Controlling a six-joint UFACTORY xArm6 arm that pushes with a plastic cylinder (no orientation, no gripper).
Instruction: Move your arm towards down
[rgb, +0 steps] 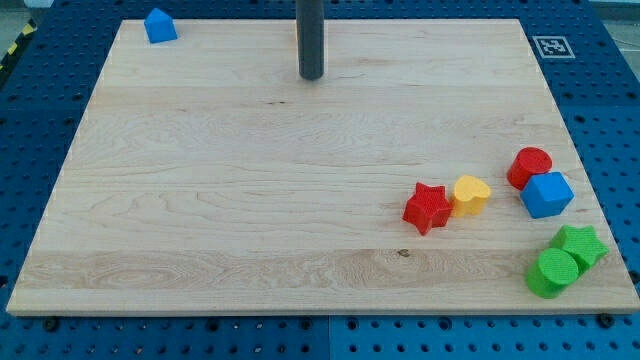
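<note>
My tip (311, 77) rests near the board's (200, 180) top, touching nothing (blocks well apart); moving down risks little.

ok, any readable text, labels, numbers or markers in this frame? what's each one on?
No readable words, brands or numbers anywhere in the camera view.
One sign only: a black-and-white square fiducial marker on the blue table, just outside the wooden board's corner toward the view's top right; a pattern, not text.
The blocks carry no print, for example the red star and the blue cube.
My tip and its rod show no marking.
</note>
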